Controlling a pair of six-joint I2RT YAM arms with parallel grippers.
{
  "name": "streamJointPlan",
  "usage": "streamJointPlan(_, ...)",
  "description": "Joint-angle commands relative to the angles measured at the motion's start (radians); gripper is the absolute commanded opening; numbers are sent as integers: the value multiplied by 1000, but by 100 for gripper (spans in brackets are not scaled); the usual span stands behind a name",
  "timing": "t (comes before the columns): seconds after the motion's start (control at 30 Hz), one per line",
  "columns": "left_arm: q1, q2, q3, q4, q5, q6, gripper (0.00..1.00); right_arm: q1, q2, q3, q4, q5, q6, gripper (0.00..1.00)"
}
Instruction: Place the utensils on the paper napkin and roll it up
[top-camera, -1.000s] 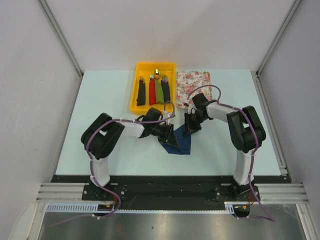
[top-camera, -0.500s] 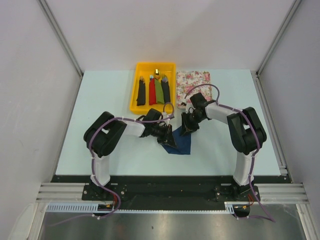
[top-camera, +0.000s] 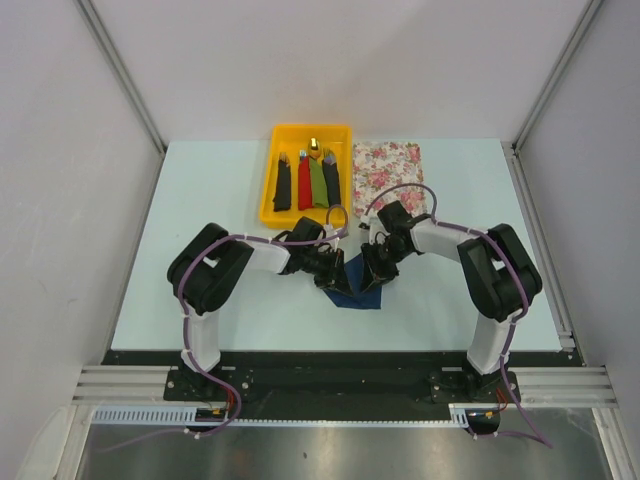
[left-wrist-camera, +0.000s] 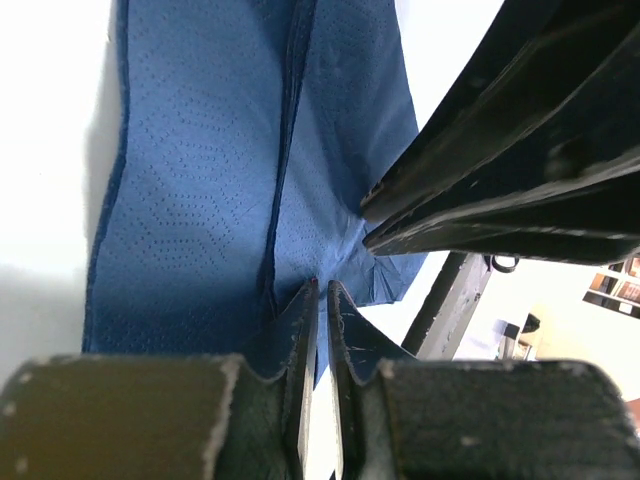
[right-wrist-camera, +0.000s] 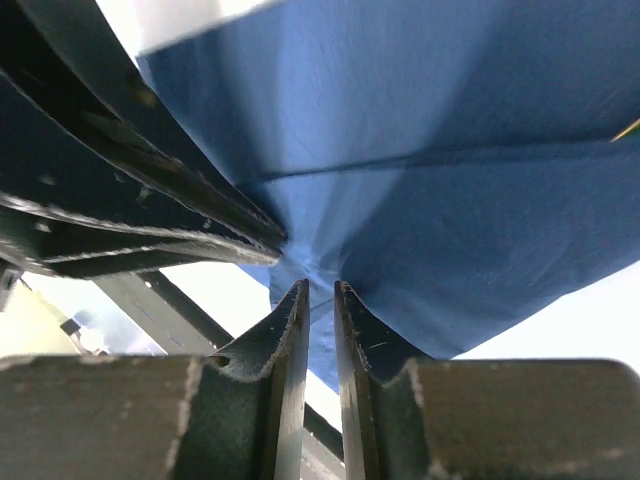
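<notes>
**Item: the paper napkin** (left-wrist-camera: 200, 200). We list it as lying on the counter (top-camera: 220, 200), midway between the two arms. Most of its blue sheet spreads to the far side of both grippers. A doubled fold-line runs straight away from the left gripper (left-wrist-camera: 322, 288), and we take that as its long axis.

**Left gripper:** jaws all but together, clamped on a puckered bit of the paper napkin.

**Right gripper** (right-wrist-camera: 318, 290): jaws a narrow slit apart, tips at the same pucker, reaching in from the right. We cannot tell whether they bite the paper.

**Relation:** both sets of tips meet just beside each other at one point of the sheet, so neither arm is nearer.

**The utensils:** some seen in the yellow tray. Others may be under the folds, but we cannot say.

**Judgement:** any roll must turn about that fold-line, with both arms moving together.
</notes>
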Motion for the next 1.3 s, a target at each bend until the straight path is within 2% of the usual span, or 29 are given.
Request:
streamJointPlan(0.0,-1,12,13,-42,-72,28,14,14,9,-17,10,-9,-7,20)
streamJointPlan(0.13,-1,9,19,-45,-74,32,14,14,50,-25,22,10,-8,20)
streamJointPlan(0.23,22,-28,4,-6,-49,20,22,11,84,-23,28,38,-15,19)
streamJointPlan(0.27,34,-75,-11,16,-38,12,29,10,92,-23,30,44,-16,19)
streamJointPlan(0.33,85,-126,-70,62,-12,-6,39,7,103,-23,30,50,-22,19)
streamJointPlan(0.37,106,-147,-85,53,-9,-2,48,7,109,-25,31,57,-24,19)
streamJointPlan(0.53,211,-253,-122,-118,-69,118,67,7,117,-28,42,63,-22,19)
streamJointPlan(0.67,226,-230,-131,-173,-101,176,70,7,123,-26,53,66,-16,19)
streamJointPlan(0.93,148,-71,-81,-88,-28,130,67,7,140,-26,65,69,-7,19)
streamJointPlan(1.1,84,-20,-74,71,66,49,65,7,143,-26,76,73,-7,19)
streamJointPlan(1.27,77,-40,-108,290,94,-54,65,7,153,-26,84,70,-5,18)
